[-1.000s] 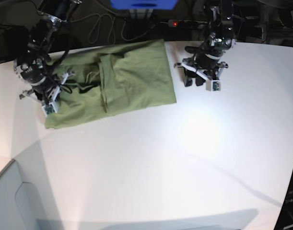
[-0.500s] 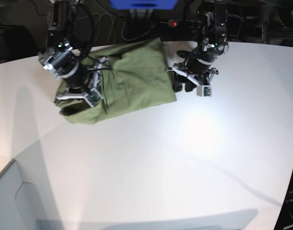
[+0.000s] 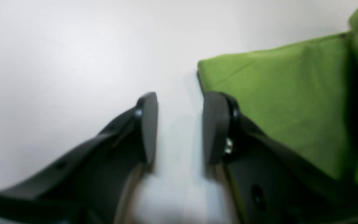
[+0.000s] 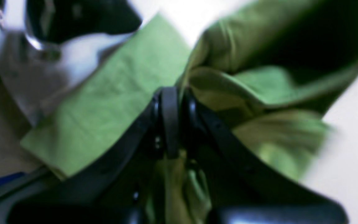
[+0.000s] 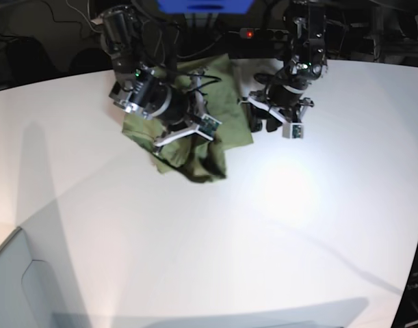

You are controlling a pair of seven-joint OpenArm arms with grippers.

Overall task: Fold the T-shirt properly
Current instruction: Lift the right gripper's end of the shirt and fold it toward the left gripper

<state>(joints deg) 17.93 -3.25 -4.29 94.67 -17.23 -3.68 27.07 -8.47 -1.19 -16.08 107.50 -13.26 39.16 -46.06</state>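
**A:** Where is the T-shirt (image 5: 226, 113)?

**B:** At the far side of the white bench (image 5: 215, 239), toward the middle. In the base view it is bunched; one part lies flat on the bench at its right side, and a loose fold hangs out toward the near side under the right arm.

**A:** What is the right tool (image 4: 170, 102) doing?

**B:** It is clamped on the T-shirt (image 4: 110, 93). In the right wrist view the two black fingers (image 4: 169, 118) are pressed nearly together with green cloth pinched between them, and gathered folds bulge up just beyond the tips. A flat layer of the cloth spreads out behind.

**A:** And the left tool (image 3: 179, 124)?

**B:** Its jaws stand apart with a clear gap, and only bare bench shows between them. It holds nothing. In the left wrist view the flat corner of the T-shirt (image 3: 284, 93) lies just beside one finger (image 3: 214, 127); whether that finger touches the cloth I cannot tell.

**A:** Where does the left tool (image 5: 267, 117) sit in the base view?

**B:** Low over the bench, right beside the shirt's right edge.
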